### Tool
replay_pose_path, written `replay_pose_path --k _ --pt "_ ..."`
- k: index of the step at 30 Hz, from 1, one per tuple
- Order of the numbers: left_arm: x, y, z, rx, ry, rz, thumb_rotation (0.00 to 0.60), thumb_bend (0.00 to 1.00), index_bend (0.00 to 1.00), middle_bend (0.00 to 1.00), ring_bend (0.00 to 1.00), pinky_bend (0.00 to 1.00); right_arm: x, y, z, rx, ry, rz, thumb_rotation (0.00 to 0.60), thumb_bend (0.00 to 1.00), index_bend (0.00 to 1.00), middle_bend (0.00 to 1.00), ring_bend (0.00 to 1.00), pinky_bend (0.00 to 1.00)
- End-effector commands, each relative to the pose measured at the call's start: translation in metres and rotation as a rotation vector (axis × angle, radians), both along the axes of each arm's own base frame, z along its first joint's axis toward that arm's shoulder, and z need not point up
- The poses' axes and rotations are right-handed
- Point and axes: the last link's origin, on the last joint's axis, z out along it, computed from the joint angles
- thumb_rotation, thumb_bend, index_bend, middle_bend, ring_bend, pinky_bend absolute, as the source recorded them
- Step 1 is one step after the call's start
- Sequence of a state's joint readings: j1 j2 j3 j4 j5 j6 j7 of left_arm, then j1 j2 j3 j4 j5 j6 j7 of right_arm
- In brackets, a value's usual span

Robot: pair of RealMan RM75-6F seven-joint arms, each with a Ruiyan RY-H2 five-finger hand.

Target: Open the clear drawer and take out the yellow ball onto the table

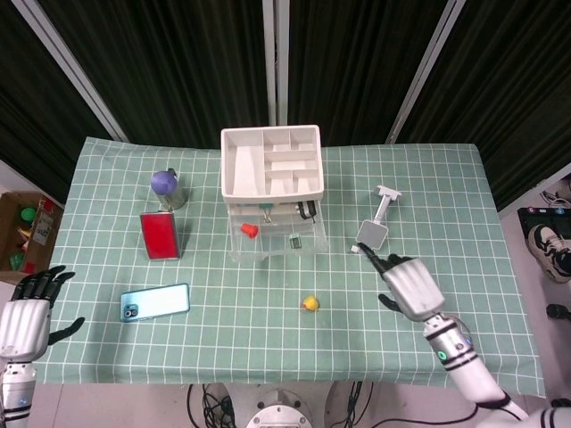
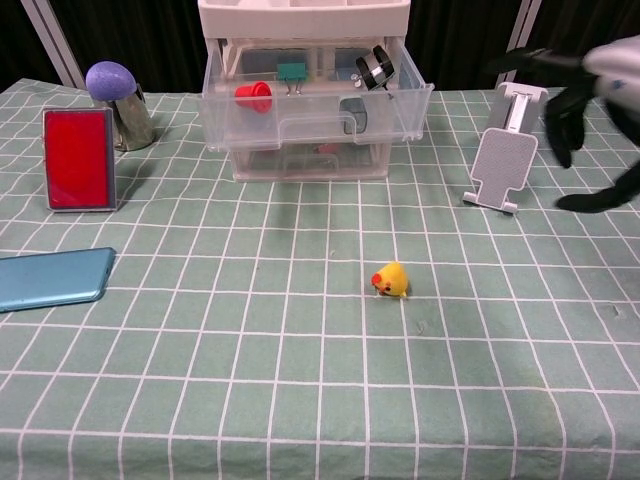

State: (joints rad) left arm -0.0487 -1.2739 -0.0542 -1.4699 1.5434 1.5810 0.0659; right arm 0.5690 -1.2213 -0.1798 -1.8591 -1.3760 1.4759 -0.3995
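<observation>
Seems done: clear drawer [image 2: 318, 112] pulled open, yellow ball [image 1: 310, 304] resting alone on the counter [image 1: 232, 339] just in front, right robot hand [image 1: 410, 285] empty, fingers spread, well apart; left robot hand [image 1: 25, 312] likewise empty.

Your right hand [image 2: 585, 110] runs off the chest view's right edge, blurred, so only dark fingers [image 2: 558, 125] read there and you can't tell how far they spread. Your left hand [image 1: 22, 312] sits at the head view's left border, its wrist cut by the bottom edge; the chest view misses it entirely. Inside the clear drawer [image 2: 318, 105], the small dark bits are too tiny to name. The organizer tray [image 2: 303, 12] on top is cropped by the chest view's upper edge
</observation>
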Motion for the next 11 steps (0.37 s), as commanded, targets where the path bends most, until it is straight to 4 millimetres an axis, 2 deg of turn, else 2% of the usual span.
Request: replay_pose_path --k 1,7,11 --pt "0.002 0.002 -0.002 -0.006 0.0 -0.009 0.6 0.0 0.25 0.19 0.18 0.2 -0.041 0.036 0.038 -0.084 0.002 -0.102 0.6 0.06 0.0 0.01 0.0 0.0" --pt "0.006 0.005 -0.003 -0.014 -0.001 -0.021 0.6 0.0 0.25 0.19 0.18 0.2 -0.079 0.076 0.063 -0.18 -0.054 -0.214 0.6 0.05 0.0 0.0 0.0 0.0" --pt "0.007 0.005 -0.005 -0.022 -0.003 -0.023 0.6 0.0 0.25 0.19 0.18 0.2 -0.089 0.085 0.069 -0.183 -0.104 -0.231 0.6 0.05 0.0 0.0 0.0 0.0"
